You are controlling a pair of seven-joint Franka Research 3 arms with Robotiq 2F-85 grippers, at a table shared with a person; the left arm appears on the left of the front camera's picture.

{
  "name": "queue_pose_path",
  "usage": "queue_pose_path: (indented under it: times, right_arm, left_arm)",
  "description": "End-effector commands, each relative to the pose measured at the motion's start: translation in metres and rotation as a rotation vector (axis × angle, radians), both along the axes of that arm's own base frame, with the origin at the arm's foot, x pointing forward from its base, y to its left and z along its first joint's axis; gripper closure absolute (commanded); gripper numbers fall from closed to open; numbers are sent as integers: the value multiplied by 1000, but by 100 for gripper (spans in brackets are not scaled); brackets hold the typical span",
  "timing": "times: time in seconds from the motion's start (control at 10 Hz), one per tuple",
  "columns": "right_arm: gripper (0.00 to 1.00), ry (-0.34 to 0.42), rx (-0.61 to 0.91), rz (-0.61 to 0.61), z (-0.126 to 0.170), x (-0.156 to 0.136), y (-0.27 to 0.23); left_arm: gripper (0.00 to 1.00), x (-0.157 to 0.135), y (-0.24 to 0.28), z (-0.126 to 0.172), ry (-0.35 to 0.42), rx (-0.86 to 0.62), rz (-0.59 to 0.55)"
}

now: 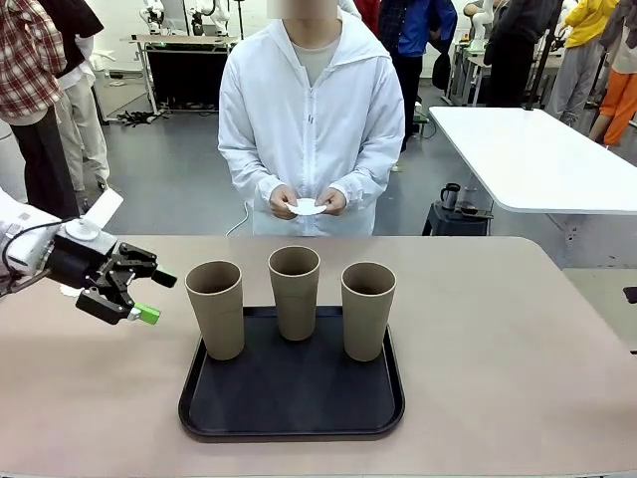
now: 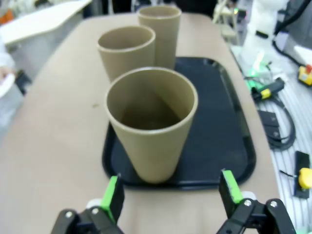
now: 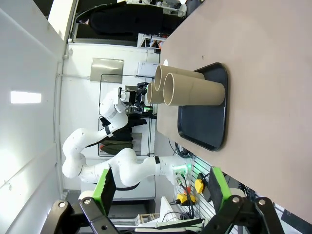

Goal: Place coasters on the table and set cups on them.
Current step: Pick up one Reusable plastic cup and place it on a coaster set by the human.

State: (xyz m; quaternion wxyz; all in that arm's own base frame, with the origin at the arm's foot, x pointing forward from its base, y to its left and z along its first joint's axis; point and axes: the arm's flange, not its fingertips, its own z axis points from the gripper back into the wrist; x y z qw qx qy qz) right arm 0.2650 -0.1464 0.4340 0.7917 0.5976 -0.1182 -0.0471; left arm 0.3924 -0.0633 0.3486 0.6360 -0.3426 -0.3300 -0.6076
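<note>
Green-padded left claw (image 1: 154, 297): jaws wide apart, empty, near the closest cup.
Right claw (image 3: 162, 184): spread wide, empty.
Tan tapered tumbler cups (image 1: 296, 289): three upright on black rounded tray (image 1: 289, 423).
White round paper coaster (image 1: 307, 207): in person's hands (image 1: 284, 199), beyond beige table (image 1: 498, 349).

Holds the left arm (image 1: 18, 234) low at the left side, with the left gripper (image 1: 154, 297) aimed rightward and slightly down, jaws spread wide and empty. Keeps nothing in the right gripper (image 3: 162, 184) either: rolled sideways, jaws fully apart.
</note>
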Motion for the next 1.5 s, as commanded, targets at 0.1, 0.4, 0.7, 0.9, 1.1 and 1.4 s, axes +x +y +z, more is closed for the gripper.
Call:
queue_pose_path:
  times: [0.1, 0.4, 0.7, 0.9, 1.1, 1.4]
  right_arm:
    - [0, -12, 16, 0, 1, 2, 0]
    - [0, -12, 16, 0, 1, 2, 0]
    - [0, -12, 16, 0, 1, 2, 0]
    - [0, -12, 16, 0, 1, 2, 0]
    - [0, -12, 16, 0, 1, 2, 0]
    - [0, -12, 16, 0, 1, 2, 0]
  left_arm:
    - [0, 8, 2, 6, -15, -47, -9]
    - [0, 4, -9, 15, -25, -9, 22]
    - [0, 6, 0, 9, 8, -7, -4]
    - [0, 6, 0, 9, 8, -7, -4]
    - [0, 6, 0, 9, 9, 3, 3]
    - [0, 35, 14, -22, 80, -175, -78]
